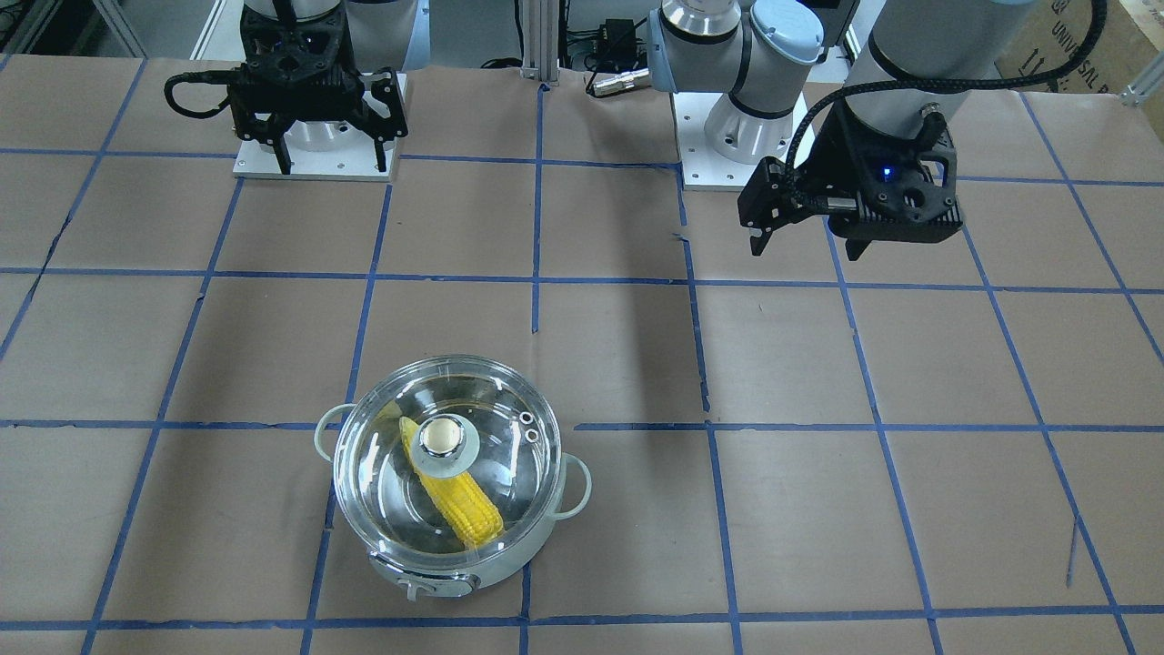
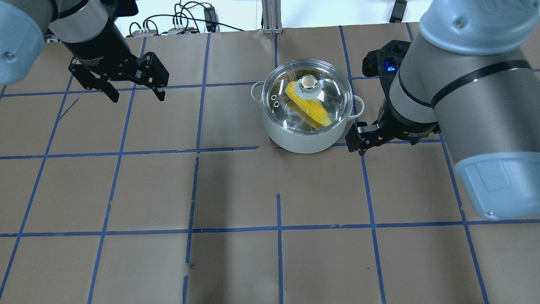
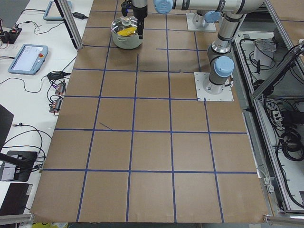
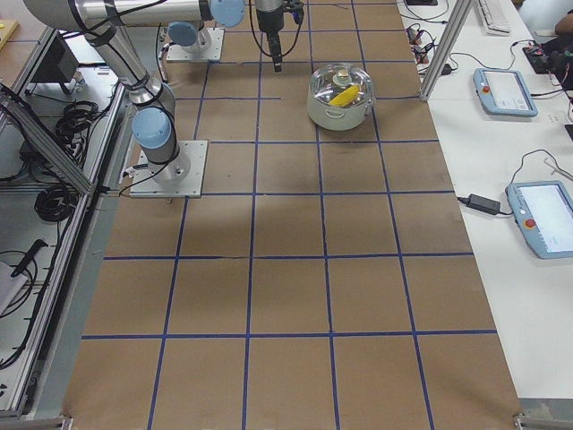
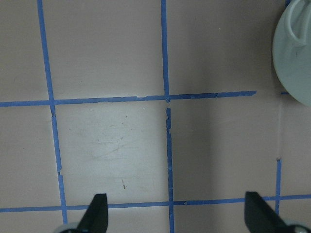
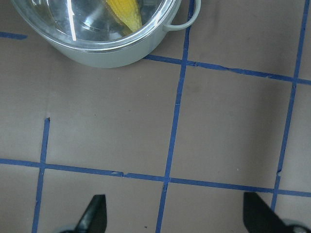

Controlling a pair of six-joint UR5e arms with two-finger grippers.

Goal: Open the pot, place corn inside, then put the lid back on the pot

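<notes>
Although the lid (image 2: 309, 83) is seated on the pot (image 2: 301, 139), its clear glass lets the corn (image 2: 310, 109) be read. The cob lies slantwise inside, and the knob (image 1: 442, 435) covers part of its narrow end in the front-facing view. The pot stands on the table (image 2: 236, 190) towards the far side, a little right of centre. Its control tab (image 1: 423, 582) shows only from the front-facing camera.

The left gripper (image 2: 138, 98) hangs above the table well apart to the left of the pot, with its jaws spread and nothing between them. Its wrist camera catches only a pale sliver of the pot wall at the frame's upper right corner.

The right gripper (image 1: 332, 166) hangs beside the pot on its right, clear of it. In the overhead view the forearm (image 2: 455, 93) hides only part of this gripper. The front-facing and wrist views show the fingers (image 6: 95, 213) set wide apart and holding nothing. The right wrist view cuts the pot off at the top edge, leaving one loop handle (image 6: 182, 19) and the tip of the cob visible.

In both side views the pot is too small to judge how the lid fits.
</notes>
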